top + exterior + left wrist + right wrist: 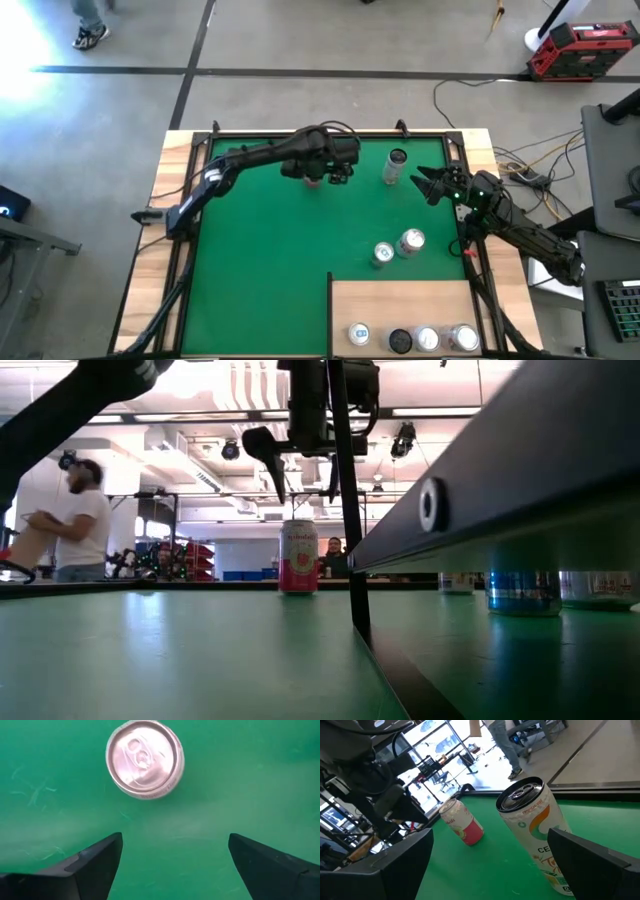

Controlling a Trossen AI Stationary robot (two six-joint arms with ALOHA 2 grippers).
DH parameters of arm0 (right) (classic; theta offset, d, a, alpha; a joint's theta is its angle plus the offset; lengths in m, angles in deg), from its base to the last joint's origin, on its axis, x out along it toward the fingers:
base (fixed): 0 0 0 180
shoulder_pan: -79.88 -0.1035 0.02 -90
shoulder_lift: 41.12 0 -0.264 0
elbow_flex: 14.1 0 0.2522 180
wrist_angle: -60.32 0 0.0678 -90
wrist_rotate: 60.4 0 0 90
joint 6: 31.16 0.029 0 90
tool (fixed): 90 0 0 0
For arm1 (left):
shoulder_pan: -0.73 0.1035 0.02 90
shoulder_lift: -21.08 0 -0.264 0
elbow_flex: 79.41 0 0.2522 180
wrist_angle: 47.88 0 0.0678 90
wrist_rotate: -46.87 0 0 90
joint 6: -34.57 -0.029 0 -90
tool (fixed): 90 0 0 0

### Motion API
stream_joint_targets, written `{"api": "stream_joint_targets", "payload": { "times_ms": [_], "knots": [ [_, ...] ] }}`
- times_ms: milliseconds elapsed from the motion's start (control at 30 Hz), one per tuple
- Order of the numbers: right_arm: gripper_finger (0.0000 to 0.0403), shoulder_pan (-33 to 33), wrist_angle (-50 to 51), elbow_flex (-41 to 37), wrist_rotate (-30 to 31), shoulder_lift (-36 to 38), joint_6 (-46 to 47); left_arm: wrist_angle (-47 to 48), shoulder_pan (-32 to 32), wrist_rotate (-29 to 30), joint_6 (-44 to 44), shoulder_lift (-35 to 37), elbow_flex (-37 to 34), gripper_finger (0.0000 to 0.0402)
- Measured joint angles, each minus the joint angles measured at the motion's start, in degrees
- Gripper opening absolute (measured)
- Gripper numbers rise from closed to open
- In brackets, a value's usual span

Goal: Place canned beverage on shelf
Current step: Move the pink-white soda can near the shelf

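Below left gripper [170,857], fingers apart, upright pink-and-white can [298,557], silver lid.

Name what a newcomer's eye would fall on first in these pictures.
The left end effector hangs open directly above an upright pink-and-white aluminium can at the far middle of the green mat. At the mat's right side, the open right end effector faces a white-and-orange can.

1 overhead, 1 table-level, 2 wrist views share the green mat [270,240].
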Motion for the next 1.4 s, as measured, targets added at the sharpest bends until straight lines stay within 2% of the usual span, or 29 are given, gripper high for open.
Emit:
{"api": "stream_joint_targets", "payload": {
  "times_ms": [233, 433, 600, 767, 1133, 1400],
  "knots": [
    [0.0384, 0.0, 0.0, 0.0, 0.0, 0.0, 0.0, 0.0, 0.7, 3.0, 1.3, -0.3, -0.9, 0.0396],
    [0.0384, 0.0, 0.0, 0.0, 0.0, 0.0, 0.0, -3.6, 3.3, 2.2, 3.2, -0.5, -3.1, 0.0396],
    [0.0384, 0.0, 0.0, 0.0, 0.0, 0.0, 0.0, -6.9, 6.6, -5.0, 1.7, -0.5, -6.6, 0.0400],
    [0.0384, 0.0, 0.0, 0.0, 0.0, 0.0, 0.0, -8.5, 7.9, -7.3, 1.3, -0.5, -8.5, 0.0400],
    [0.0384, 0.0, 0.0, 0.0, 0.0, 0.0, 0.0, -12.9, 8.6, -7.6, 7.8, -0.4, -11.9, 0.0400],
    [0.0384, 0.0, 0.0, 0.0, 0.0, 0.0, 0.0, -14.0, 8.9, -8.5, 10.3, -0.4, -13.3, 0.0380]
  ]
}}
